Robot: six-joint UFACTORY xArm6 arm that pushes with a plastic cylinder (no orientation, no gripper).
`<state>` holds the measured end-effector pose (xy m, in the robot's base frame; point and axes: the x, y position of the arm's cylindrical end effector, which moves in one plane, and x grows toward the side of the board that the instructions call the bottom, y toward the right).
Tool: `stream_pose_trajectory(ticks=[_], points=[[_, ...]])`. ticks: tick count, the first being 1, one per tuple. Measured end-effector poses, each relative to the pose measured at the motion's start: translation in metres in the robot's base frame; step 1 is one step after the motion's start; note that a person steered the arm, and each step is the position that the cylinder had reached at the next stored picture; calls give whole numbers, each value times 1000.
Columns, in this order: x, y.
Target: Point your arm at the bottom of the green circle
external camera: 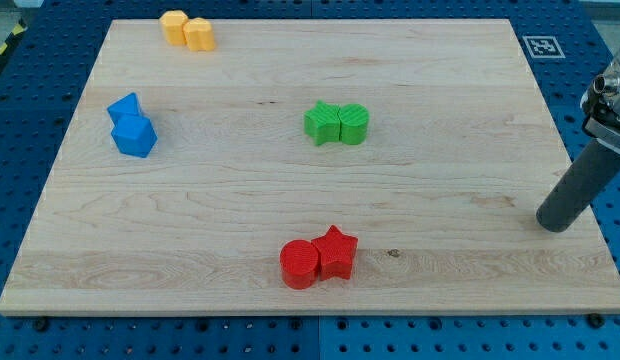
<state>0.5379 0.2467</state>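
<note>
The green circle (354,123) sits near the middle of the wooden board (240,200), touching a green star (321,122) on its left. My tip (555,225) rests on the board near the view's right edge, far to the right of and lower than the green circle. The dark rod slants up to the right from the tip.
A red circle (300,264) and a red star (336,252) touch each other near the view's bottom. Two blue blocks (133,126) lie at the left. Two yellow blocks (187,30) lie at the top left. A fiducial tag (542,46) is beside the board's top right corner.
</note>
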Motion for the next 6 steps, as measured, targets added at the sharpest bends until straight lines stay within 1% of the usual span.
stream_pose_trajectory(ticks=[3,4,5,6], points=[[0,3],[-38,-40],[-70,-113],[-74,-164]])
